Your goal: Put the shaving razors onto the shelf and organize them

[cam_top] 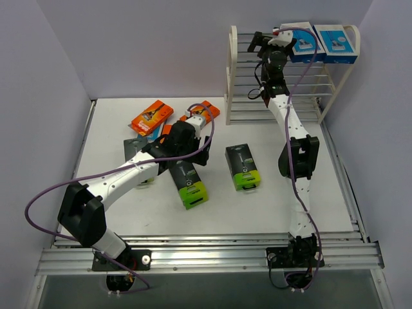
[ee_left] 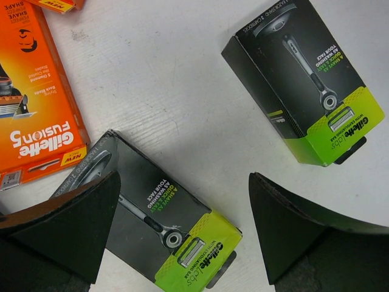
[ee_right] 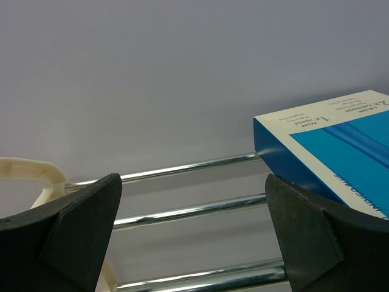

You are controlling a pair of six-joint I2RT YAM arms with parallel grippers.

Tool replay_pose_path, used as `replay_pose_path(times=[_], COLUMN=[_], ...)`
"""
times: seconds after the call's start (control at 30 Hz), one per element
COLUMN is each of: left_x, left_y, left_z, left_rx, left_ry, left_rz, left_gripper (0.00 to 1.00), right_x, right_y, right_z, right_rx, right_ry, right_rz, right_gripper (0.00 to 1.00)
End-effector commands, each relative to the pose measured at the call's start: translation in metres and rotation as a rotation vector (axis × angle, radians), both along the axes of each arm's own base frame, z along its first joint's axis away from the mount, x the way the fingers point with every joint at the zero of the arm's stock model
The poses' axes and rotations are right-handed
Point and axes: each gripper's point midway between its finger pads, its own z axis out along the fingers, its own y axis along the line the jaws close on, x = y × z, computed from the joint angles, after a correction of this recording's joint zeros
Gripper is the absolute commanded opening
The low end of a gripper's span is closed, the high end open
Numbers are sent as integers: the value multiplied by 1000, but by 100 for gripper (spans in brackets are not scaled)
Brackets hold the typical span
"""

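- The left gripper (ee_left: 182, 182) hangs over the table (cam_top: 277, 212) with its fingers spread wide and nothing between them.
- Below it lies a black pack with a lime-green end (ee_left: 173, 234), flat on the table. In the left wrist view its dark end is partly hidden behind the left finger (ee_left: 67, 225).
- A second black pack (cam_top: 243, 167) lies apart from the first, further to the right, also flat with the green end toward the arm bases.
- Two orange packs (cam_top: 152, 117) (cam_top: 205, 111) lie on the table behind the left arm, near the foot of the shelf (cam_top: 233, 71).
- The right gripper (ee_right: 192, 182) is up at the top tier of the shelf, its fingers spread and holding nothing, with the metal rods (ee_right: 182, 213) showing between them.
- A blue-and-white pack (cam_top: 302, 44) rests on the top rods just beside the right gripper.
- Another blue pack (cam_top: 338, 42) lies next to it at the shelf's right end.
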Motion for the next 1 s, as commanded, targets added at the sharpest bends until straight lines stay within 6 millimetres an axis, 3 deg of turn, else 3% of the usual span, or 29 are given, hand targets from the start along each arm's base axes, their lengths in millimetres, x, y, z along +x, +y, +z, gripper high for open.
replay_pose_path(times=[0.0,0.17,0.63,0.77,0.83,0.9,0.93,0.97], left_x=[7,6,10,14,18,21,22,28], left_y=[-6,-8,6,20,27,36,40,50], left_z=[22,24,45,56,59,66,69,76], left_rx=[-24,-36,-32,-32,-31,-38,-48,-68], left_ry=[-36,-32,-121,-159,-175,-184,-185,-197], left_rz=[1,-6,33,79,100,125,135,164], left_gripper=[95,95,95,94,94,94,94,94], right_x=[-23,-31,-78,-100,-103,-119,-119,-133], right_y=[13,17,11,10,10,10,12,9], right_z=[49,58,123,144,139,153,144,156], right_rx=[37,34,32,52,64,81,103,119], right_ry=[-94,-99,-174,-203,-185,-207,-187,-206], right_rz=[59,70,80,96,106,127,143,152], right_gripper=[100,100,100,100,100,100,100,100])
